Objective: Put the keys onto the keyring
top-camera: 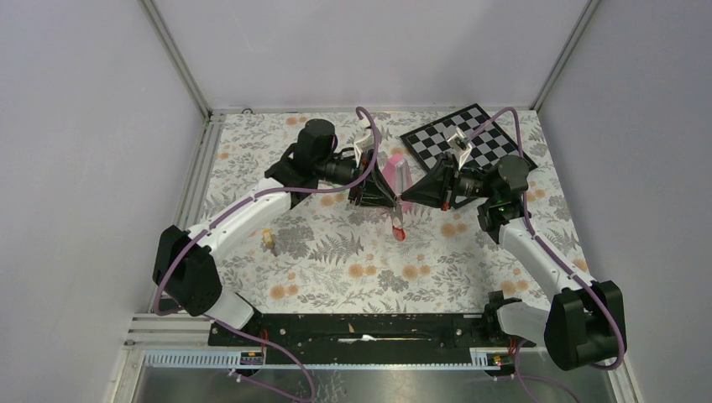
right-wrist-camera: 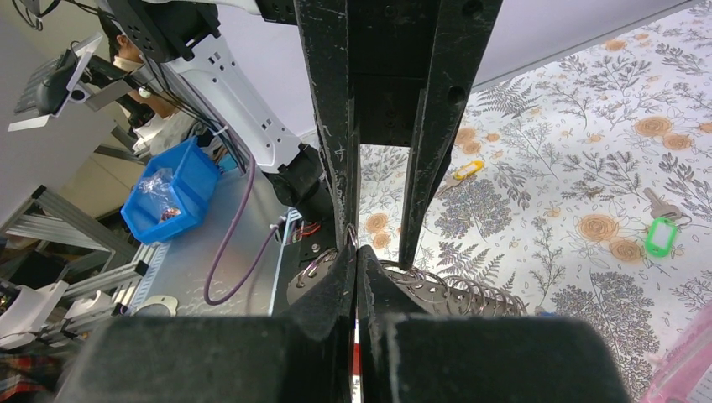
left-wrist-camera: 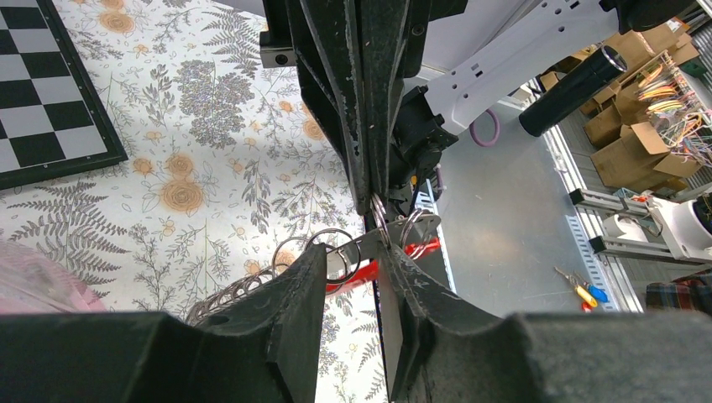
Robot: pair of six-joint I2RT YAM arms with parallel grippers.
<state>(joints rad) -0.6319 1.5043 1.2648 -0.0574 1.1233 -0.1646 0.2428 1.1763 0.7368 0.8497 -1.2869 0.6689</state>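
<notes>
My right pincer (right-wrist-camera: 357,252) is closed, and its tips seem to pinch the keyring (left-wrist-camera: 363,274). The keyring hangs above the middle of the table (top-camera: 353,277), just beside the pink pyramid (top-camera: 396,172), with its long axis pointing down. My left pincer (left-wrist-camera: 353,256) stands partly open around the red bar of the keyring and touches nothing that I can see, so I judge it the free one. The yellow-tagged key (top-camera: 267,239) lies on the left side, well apart from the keyring and nearer to this pincer. The green-tagged key (right-wrist-camera: 661,236) shows only in the right wrist view. The fingers and the wire rings (left-wrist-camera: 332,243) hide the exact grip point.
</notes>
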